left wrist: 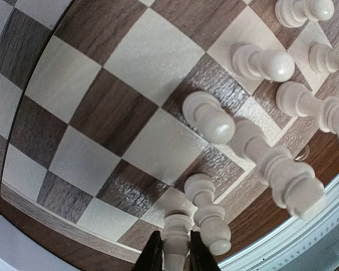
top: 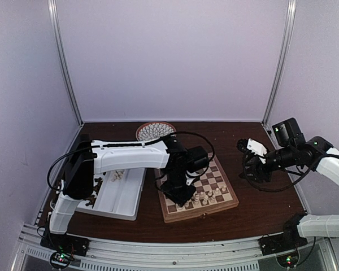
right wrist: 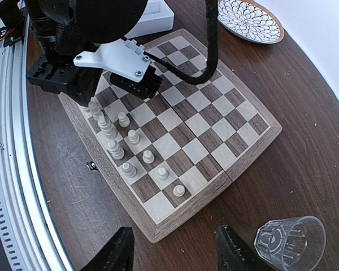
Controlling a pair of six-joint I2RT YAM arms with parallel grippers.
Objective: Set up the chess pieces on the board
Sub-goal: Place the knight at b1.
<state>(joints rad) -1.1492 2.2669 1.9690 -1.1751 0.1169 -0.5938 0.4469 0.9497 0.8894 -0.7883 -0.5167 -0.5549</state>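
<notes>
Cream pieces (top: 206,197) stand on the one board (top: 229,183) in the top view, too small for us to count. The left gripper (top: 179,199) is down among them, and the right gripper (top: 251,169) hangs off the board's right side.

From the left wrist we count eight cream pieces, with the held piece (left wrist: 176,226) pinched between narrow jaws.

From the right wrist we count five in the second row and at least four along the edge. Our right jaws stand half open, empty.
</notes>
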